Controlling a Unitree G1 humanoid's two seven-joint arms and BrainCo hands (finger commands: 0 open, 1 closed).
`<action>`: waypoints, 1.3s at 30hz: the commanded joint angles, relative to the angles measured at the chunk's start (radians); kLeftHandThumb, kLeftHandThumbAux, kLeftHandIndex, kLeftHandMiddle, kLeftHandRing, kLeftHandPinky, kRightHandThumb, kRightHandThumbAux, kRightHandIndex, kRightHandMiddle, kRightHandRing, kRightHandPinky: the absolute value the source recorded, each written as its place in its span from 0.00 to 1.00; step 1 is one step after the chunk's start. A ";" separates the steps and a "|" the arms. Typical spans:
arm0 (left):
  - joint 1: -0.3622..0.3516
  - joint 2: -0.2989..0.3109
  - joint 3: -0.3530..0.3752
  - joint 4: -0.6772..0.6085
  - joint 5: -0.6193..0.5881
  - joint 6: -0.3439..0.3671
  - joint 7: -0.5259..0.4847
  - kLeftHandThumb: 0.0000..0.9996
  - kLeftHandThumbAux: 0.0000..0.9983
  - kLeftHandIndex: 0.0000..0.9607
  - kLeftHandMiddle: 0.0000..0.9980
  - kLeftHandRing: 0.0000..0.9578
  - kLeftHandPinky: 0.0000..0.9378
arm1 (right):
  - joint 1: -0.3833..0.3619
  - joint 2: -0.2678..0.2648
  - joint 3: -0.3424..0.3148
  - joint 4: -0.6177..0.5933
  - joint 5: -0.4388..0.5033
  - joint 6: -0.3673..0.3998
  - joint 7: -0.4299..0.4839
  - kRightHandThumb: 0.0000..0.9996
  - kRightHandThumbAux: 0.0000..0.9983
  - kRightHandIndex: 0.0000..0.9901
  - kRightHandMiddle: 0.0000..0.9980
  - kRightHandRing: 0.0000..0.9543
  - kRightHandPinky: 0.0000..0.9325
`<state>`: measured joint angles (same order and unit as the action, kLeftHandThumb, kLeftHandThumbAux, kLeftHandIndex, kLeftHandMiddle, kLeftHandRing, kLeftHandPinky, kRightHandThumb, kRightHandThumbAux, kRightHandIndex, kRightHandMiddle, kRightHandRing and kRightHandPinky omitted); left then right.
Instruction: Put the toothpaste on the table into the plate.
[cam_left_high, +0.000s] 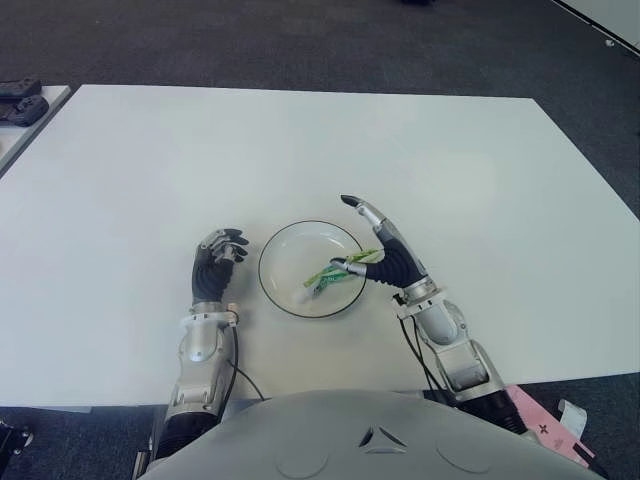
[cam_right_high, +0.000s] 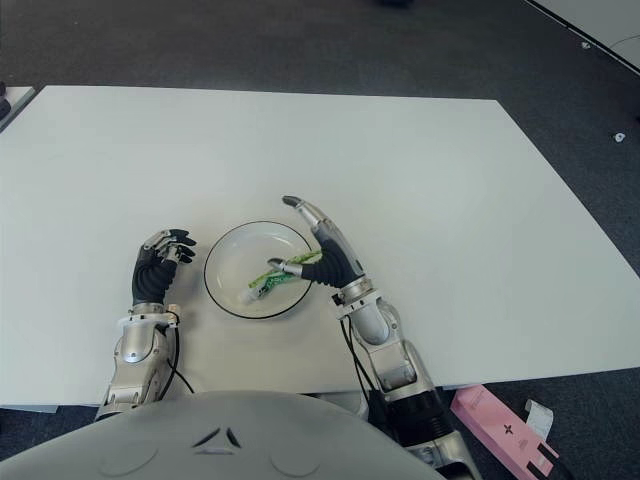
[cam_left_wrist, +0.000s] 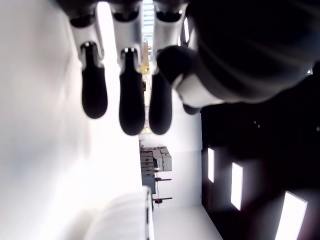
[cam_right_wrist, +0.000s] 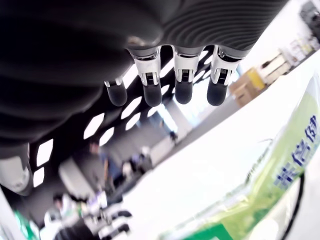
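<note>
Hands are showing one on each side of a single plate (cam_left_high: 285, 247) on the white table (cam_left_high: 130, 170). The right hand (cam_left_high: 385, 250) is reaching in from the plate's right side, forearm angled up from the table's near edge, palm turned toward the plate and long fingers (cam_left_high: 358, 206) stretching out straight over its right rim. Its fingers are extending rather than curling in the right wrist view, spread side by side with nothing between them, while its thumb is by the upper end of the toothpaste (cam_left_high: 336, 270), not pinching it; whether it is touching the tube cannot be told. The one green and white tube is lying slantwise inside the plate, its lower end near the plate's middle and its upper end at the right rim by the thumb. The left hand (cam_left_high: 217, 258) is showing just left of the plate, forearm running up from the near edge, its fingers curling loosely downward and holding nothing
</note>
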<state>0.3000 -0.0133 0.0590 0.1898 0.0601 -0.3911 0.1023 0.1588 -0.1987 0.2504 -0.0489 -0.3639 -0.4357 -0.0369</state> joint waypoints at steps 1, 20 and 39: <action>0.022 0.000 -0.006 0.025 0.010 0.037 0.001 0.83 0.68 0.42 0.49 0.58 0.57 | -0.003 0.020 -0.030 0.071 0.025 -0.051 -0.044 0.16 0.91 0.27 0.43 0.53 0.57; 0.021 0.001 -0.005 0.015 -0.003 0.049 -0.009 0.83 0.68 0.41 0.50 0.59 0.57 | 0.026 0.101 -0.101 0.114 0.002 -0.064 -0.190 0.01 0.96 0.40 0.46 0.47 0.43; 0.013 -0.002 -0.004 0.017 -0.009 0.046 -0.009 0.83 0.68 0.43 0.48 0.58 0.57 | 0.077 0.223 -0.144 0.090 0.075 0.079 -0.224 0.60 0.77 0.44 0.46 0.47 0.46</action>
<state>0.2996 -0.0127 0.0590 0.1770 0.0573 -0.3735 0.1016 0.2274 0.0112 0.1173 0.0405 -0.3074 -0.3975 -0.2550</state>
